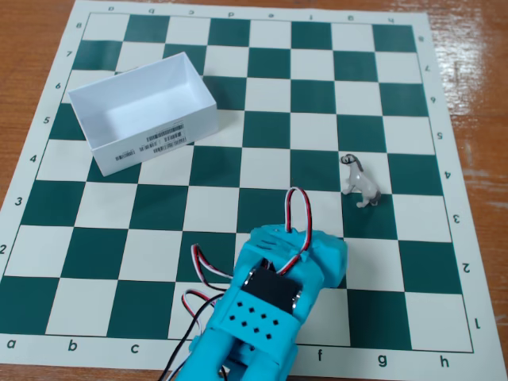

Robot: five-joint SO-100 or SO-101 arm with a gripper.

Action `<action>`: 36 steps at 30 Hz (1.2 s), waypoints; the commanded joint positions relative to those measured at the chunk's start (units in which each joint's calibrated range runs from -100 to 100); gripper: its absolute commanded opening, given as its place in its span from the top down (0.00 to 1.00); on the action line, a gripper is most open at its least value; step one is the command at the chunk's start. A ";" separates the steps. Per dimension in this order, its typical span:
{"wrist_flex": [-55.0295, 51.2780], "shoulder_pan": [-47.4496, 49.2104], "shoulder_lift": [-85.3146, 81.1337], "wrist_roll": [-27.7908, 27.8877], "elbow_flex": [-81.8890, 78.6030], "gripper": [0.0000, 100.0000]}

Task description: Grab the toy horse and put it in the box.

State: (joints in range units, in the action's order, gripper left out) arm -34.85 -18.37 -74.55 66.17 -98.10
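A: One box (pixel 143 111), one horse (pixel 361 183), one arm (pixel 270 313). Go left to right, pls.

B: Box sits upper left in the fixed view, open top, white, empty as far as I can see, barcode stickers on the near long side. It's skewed vs the squares. Nothing near it.

A: Middle?

B: Turquoise arm comes in from the bottom edge, angled up and to the right, w/ red, white and black wires looping off the top. Its front end points roughly toward the horse but is well short of it.

A: Fingers?

B: Can't tell. Arm body hides them from this cam, so open or closed is a guess I won't make. Nothing visibly carried.

A: Right side?

B: Horse, tiny and glossy, white-grey w/ dark mane, standing upright on the board, right of centre, around the line between a white and a green square. Well apart from box, w/ the arm's front end nearer to it than to the box.

A: So which step?

B: Reach phase, I'd say; grab not yet done. Next move needs more extension up-right, then a careful grip. Small slick figurine, so it could tip or skid if nudged.

A: Surface, room?

B: Green-and-white chess mat (pixel 262 171), flat, on a reddish wooden table (pixel 476 95). Some glare top right. No more of the room shows.
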 commanded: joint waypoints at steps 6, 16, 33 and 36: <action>5.12 -4.27 13.93 8.04 17.67 0.60; 7.44 -5.84 28.27 11.07 33.51 0.60; -11.83 -4.49 58.98 9.65 66.64 0.61; -15.15 -4.56 62.96 10.38 72.93 0.60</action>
State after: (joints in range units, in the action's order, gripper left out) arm -47.99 -23.53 -13.70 76.06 -32.00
